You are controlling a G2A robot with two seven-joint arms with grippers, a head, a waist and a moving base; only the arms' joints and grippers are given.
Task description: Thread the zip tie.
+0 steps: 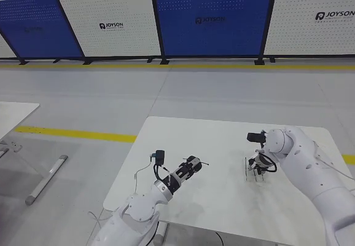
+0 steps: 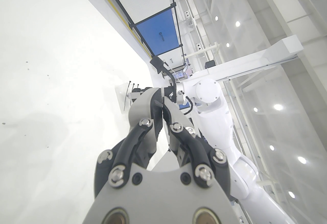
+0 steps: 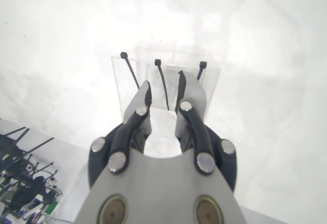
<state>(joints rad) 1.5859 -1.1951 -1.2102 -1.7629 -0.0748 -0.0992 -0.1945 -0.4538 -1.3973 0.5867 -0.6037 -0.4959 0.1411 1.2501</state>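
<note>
While the right gripper point(image 3: 164, 87) hangs open at the clear acrylic stand point(image 3: 118, 77), the left gripper point(image 2: 159, 100) is closed, well apart from that stand.
Three black plastic zip ties point(image 3: 130, 69) sit side by side in the stand. The middle zip tie point(image 3: 161, 77) runs between the right gripper's spread fingertips; contact can't be judged. The stand rests on the white table point(image 1: 226, 132). There is a small dark bit at the left gripper's tips, and I can't tell what it is.
</note>
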